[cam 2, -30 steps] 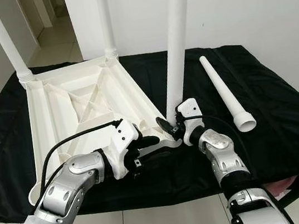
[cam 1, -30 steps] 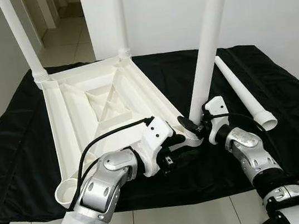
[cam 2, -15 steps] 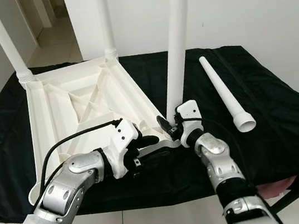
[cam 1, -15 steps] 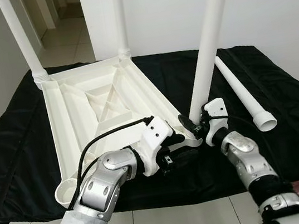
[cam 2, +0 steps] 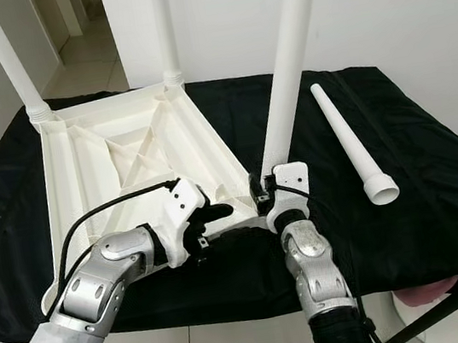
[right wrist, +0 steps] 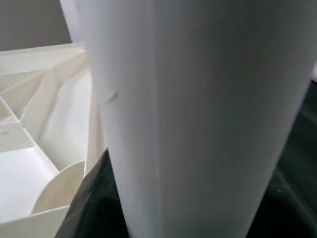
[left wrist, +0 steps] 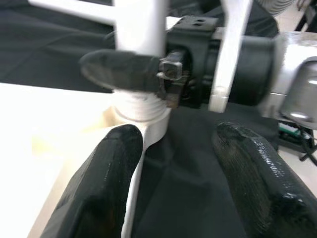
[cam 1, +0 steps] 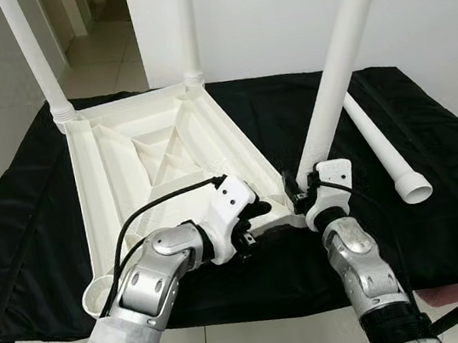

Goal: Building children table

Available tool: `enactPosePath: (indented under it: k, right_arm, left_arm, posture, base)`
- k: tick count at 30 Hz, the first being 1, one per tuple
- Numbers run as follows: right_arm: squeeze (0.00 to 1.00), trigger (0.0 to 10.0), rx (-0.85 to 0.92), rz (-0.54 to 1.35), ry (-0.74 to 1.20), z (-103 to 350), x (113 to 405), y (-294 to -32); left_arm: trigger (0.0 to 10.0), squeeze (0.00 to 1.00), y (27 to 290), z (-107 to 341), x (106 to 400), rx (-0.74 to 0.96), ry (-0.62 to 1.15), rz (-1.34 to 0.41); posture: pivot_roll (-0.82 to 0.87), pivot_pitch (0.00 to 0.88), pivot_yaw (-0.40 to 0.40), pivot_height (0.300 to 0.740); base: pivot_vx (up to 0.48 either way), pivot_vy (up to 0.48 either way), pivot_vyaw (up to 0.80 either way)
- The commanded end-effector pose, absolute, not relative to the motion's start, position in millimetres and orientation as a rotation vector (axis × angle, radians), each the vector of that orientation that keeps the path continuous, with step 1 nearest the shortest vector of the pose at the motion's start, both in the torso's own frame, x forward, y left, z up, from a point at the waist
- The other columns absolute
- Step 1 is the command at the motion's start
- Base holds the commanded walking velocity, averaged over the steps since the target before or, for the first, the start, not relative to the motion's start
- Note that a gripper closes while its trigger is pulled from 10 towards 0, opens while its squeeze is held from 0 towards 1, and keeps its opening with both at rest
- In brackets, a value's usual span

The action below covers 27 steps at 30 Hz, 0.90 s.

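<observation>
The white tabletop (cam 1: 127, 178) lies upside down on the black cloth. Two white legs (cam 1: 36, 62) (cam 1: 186, 22) stand upright in its far corners. A third leg (cam 1: 342, 60) leans to the right with its base at the near right corner socket (left wrist: 141, 106). My right gripper (cam 1: 299, 193) is shut on that base, and one of its fingers (left wrist: 119, 69) crosses the leg. My left gripper (cam 1: 251, 218) is just left of it at the tabletop's near edge, open, with its fingers (left wrist: 99, 183) apart over the rim and the cloth. A fourth leg (cam 1: 381, 149) lies loose on the cloth at the right.
The black cloth (cam 1: 450, 207) covers the whole work table and hangs over its front edge. An open round socket (cam 1: 100, 292) sits at the tabletop's near left corner. A white wall stands behind, with a doorway at the far left and tiled floor below.
The held leg now leans further right at its top. My right forearm has swung left and stands more upright under the leg's base. The left gripper has drawn back slightly.
</observation>
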State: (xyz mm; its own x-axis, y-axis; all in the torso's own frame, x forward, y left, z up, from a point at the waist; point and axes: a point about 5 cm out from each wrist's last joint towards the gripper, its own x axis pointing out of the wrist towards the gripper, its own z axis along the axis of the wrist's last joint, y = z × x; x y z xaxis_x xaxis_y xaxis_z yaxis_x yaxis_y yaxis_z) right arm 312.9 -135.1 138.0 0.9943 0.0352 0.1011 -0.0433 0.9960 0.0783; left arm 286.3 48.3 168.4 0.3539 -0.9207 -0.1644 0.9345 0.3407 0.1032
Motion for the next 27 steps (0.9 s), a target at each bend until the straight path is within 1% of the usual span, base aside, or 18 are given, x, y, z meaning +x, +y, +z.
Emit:
enactPosePath:
  k: [1, 6, 7, 8, 17, 18, 20, 21, 22, 25, 27]
  right_arm:
    - [0.00, 10.0, 0.140, -0.030, -0.022, 125.5, 304.9, -127.8]
    - [0.00, 10.0, 0.142, -0.034, -0.033, 129.7, 304.7, -127.9]
    - [0.69, 10.0, 0.150, -0.027, -0.038, 131.0, 304.7, -129.4]
    - [1.00, 10.0, 0.161, -0.023, -0.040, 132.4, 303.7, -129.8]
    - [1.00, 10.0, 0.159, 0.017, -0.066, 138.9, 303.0, -129.4]
    - [1.00, 10.0, 0.115, 0.107, -0.078, 144.8, 304.6, -134.6]
    - [0.98, 10.0, 0.082, 0.174, -0.076, 148.3, 305.8, -139.7]
    - [0.24, 10.0, 0.067, 0.200, -0.077, 149.3, 306.5, -141.7]
    - [0.00, 10.0, 0.043, 0.240, -0.086, 150.7, 307.7, -145.0]
    - [0.00, 10.0, 0.043, 0.240, -0.086, 150.7, 307.7, -145.0]
    - [0.00, 10.0, -0.023, 0.313, -0.097, 152.6, 310.9, -151.7]
  left_arm:
    - [10.0, 0.00, 50.5, 170.3, 293.4, 0.206, 0.068, -1.112]
    - [10.0, 0.00, 50.1, 170.0, 292.5, 0.205, 0.069, -1.114]
    - [10.0, 0.00, 50.2, 169.6, 291.5, 0.204, 0.070, -1.116]
    - [10.0, 0.00, 50.4, 169.1, 291.0, 0.204, 0.071, -1.116]
    - [10.0, 0.00, 51.4, 169.1, 291.1, 0.201, 0.073, -1.110]
    - [10.0, 0.00, 52.1, 168.8, 291.0, 0.198, 0.073, -1.110]
    - [10.0, 0.00, 51.9, 168.6, 291.2, 0.198, 0.072, -1.111]
    - [10.0, 0.00, 51.8, 168.8, 291.3, 0.198, 0.072, -1.112]
    - [10.0, 0.00, 51.7, 169.1, 291.4, 0.199, 0.071, -1.114]
    - [10.0, 0.00, 51.7, 169.1, 291.4, 0.199, 0.071, -1.114]
    - [10.0, 0.00, 51.6, 169.8, 291.9, 0.200, 0.070, -1.117]
  posture:
    - [0.02, 0.050, -0.006, 0.740]
    - [0.03, 0.052, -0.011, 0.740]
    - [0.03, 0.053, -0.015, 0.740]
    - [0.03, 0.054, -0.016, 0.740]
    - [0.03, 0.054, -0.022, 0.740]
    - [0.03, 0.055, -0.022, 0.740]
    - [0.03, 0.054, -0.020, 0.740]
    - [0.03, 0.054, -0.020, 0.740]
    - [0.03, 0.054, -0.020, 0.740]
    - [0.03, 0.054, -0.020, 0.740]
    - [0.03, 0.047, -0.014, 0.740]
  base:
    - [0.000, 0.000, 0.00]
    - [0.000, 0.000, 0.00]
    - [0.000, 0.000, 0.00]
    - [0.000, 0.000, 0.00]
    - [0.000, 0.000, 0.00]
    - [0.000, 0.000, 0.00]
    - [0.000, 0.000, 0.00]
    - [0.000, 0.000, 0.00]
    - [0.000, 0.000, 0.00]
    - [0.000, 0.000, 0.00]
    - [0.000, 0.000, 0.00]
